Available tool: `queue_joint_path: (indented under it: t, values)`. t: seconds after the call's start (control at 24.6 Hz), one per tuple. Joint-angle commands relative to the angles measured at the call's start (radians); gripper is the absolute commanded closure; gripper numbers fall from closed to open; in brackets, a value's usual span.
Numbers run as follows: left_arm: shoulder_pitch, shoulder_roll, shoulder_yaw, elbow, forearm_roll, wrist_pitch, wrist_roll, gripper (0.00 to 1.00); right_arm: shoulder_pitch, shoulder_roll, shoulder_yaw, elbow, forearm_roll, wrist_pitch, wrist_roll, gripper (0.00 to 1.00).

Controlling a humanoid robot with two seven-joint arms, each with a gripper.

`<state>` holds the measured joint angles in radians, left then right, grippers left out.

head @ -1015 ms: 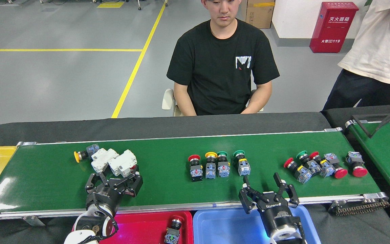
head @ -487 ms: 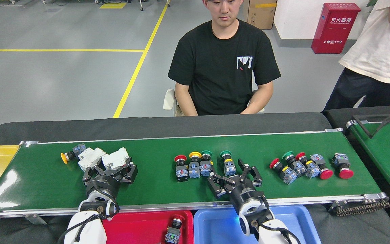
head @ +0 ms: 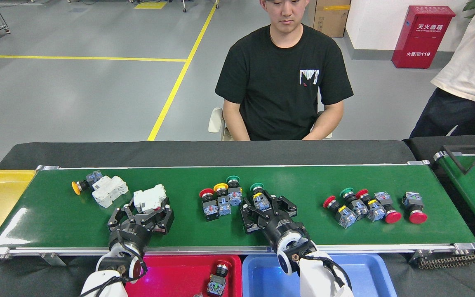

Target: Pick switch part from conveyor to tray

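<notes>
Now your right gripper point(head: 267, 206) has moved onto the conveyor point(head: 311, 181), jaws spread around the green-capped switch part point(head: 259, 198). Your left gripper point(head: 146, 212) is closed on the white part point(head: 150, 198).

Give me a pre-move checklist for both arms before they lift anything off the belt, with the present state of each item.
1. Left pincer around the white breaker: ok, fingers either side; closed on it.
2. Right pincer around the green-capped switch: ok, fingers flank it; firm grip cannot tell.
3. Neighbouring cluster of three switches clear of the right pincer: ok, apart to its left.
4. Red tray has room: ok, one switch in it.
5. Blue tray has room: ok for the part that shows; the arm hides part of it.
6. Person clear of the conveyor: ok, seated behind.
</notes>
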<state>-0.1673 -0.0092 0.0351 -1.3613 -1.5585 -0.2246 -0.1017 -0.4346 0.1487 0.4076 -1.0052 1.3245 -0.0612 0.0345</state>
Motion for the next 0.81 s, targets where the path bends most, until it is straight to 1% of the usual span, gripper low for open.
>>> queue_joint_path:
  t: [0.0,0.04,0.16,0.2,0.32,0.37,0.41,0.45,0.49,0.53,0.57,0.77]
  values:
    - [0.009,0.012,0.006,-0.068,0.020,-0.062,0.011,0.96,0.022,-0.005,0.000,-0.065,-0.002,-0.019,0.007,0.99]
    - [0.015,0.020,0.008,-0.084,0.029,-0.078,0.011,0.96,0.040,-0.009,0.000,-0.092,-0.002,-0.028,0.008,0.99]
    - [0.029,0.052,0.035,-0.110,0.054,-0.105,0.011,0.95,0.119,-0.023,0.005,-0.219,-0.002,-0.065,0.024,0.99]
    - [0.028,0.060,0.045,-0.110,0.066,-0.107,0.011,0.95,0.154,-0.031,0.023,-0.273,-0.001,-0.077,0.030,0.99]
    - [0.028,0.109,0.060,-0.108,0.118,-0.136,0.011,0.95,0.252,-0.057,0.149,-0.438,0.001,-0.075,0.042,0.99]
    - [0.028,0.117,0.062,-0.108,0.129,-0.139,0.011,0.95,0.272,-0.063,0.185,-0.475,0.002,-0.075,0.042,0.99]
    - [0.028,0.124,0.062,-0.108,0.140,-0.140,0.011,0.95,0.300,-0.069,0.234,-0.518,0.005,-0.080,0.041,0.94]
    - [0.028,0.126,0.062,-0.108,0.141,-0.140,0.011,0.95,0.316,-0.072,0.273,-0.536,0.010,-0.080,0.038,0.70]
    - [0.028,0.126,0.062,-0.110,0.143,-0.142,0.011,0.95,0.321,-0.069,0.316,-0.536,0.025,-0.075,0.038,0.17]
    - [0.028,0.126,0.062,-0.111,0.143,-0.142,0.011,0.95,0.324,-0.066,0.335,-0.536,0.042,-0.074,0.036,0.02]
    - [0.028,0.126,0.058,-0.111,0.143,-0.145,0.011,0.95,0.324,-0.061,0.346,-0.535,0.067,-0.074,0.036,0.02]
    - [0.029,0.123,0.051,-0.131,0.141,-0.190,0.010,0.94,0.323,-0.054,0.346,-0.536,0.070,-0.080,0.038,0.01]
